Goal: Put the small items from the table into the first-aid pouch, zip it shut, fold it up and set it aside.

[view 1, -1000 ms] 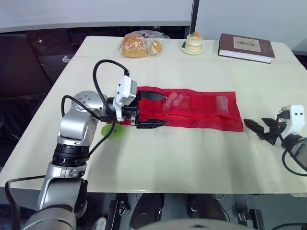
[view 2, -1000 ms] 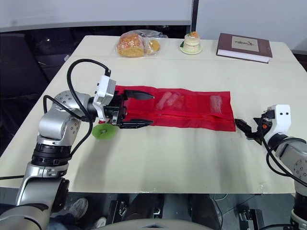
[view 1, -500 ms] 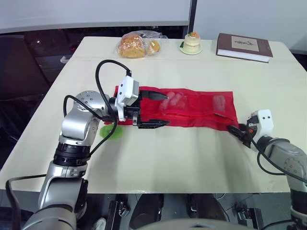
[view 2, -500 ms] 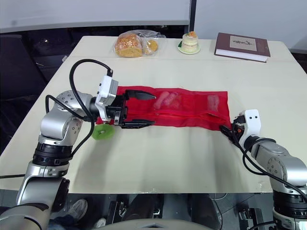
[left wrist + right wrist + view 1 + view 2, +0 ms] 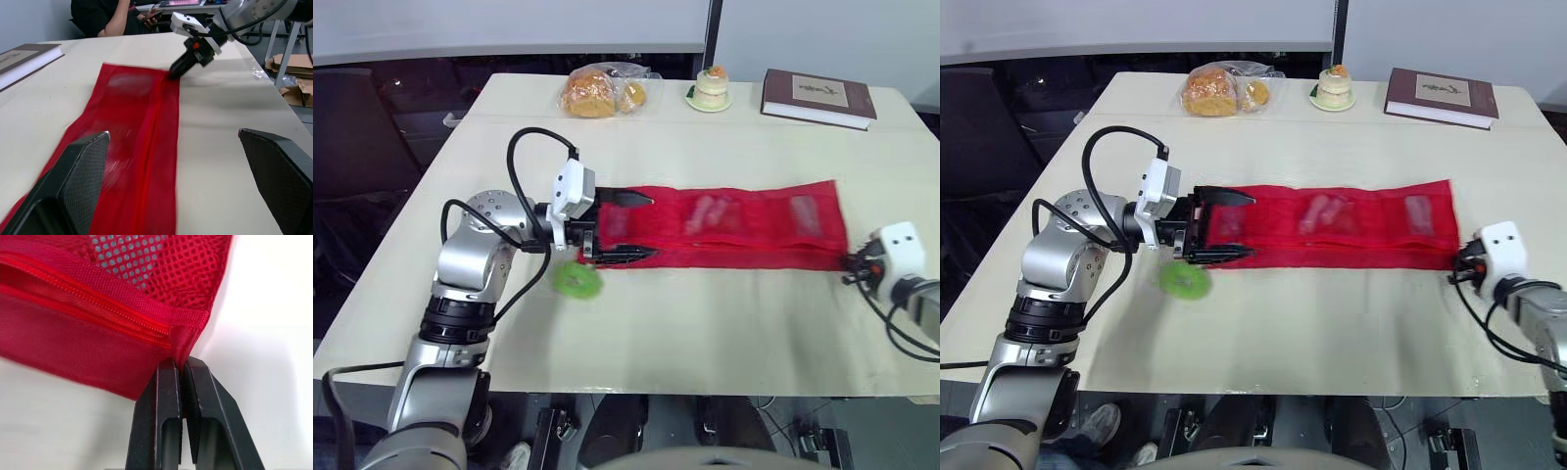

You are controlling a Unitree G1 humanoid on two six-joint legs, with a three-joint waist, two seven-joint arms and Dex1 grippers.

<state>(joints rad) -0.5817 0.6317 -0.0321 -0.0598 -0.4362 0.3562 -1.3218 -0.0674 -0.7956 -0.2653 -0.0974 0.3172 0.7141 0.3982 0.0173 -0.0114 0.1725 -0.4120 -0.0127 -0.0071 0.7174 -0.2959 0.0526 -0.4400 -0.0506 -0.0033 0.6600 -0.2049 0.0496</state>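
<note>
Green and round, a small disc [image 5: 578, 284] lies on the bench [image 5: 705, 333] at 7 o'clock from my left pincer [image 5: 652, 226], just beside it and outside the pouch. That left pincer is released, its 2 fingers spread over the 9 o'clock end of the red mesh pouch [image 5: 734, 227]. My right pincer [image 5: 182, 363] is clenched on the pouch's near corner at 3 o'clock. The pouch's long axis runs 9 to 3 between them. I judge the left arm nearer the disc.
</note>
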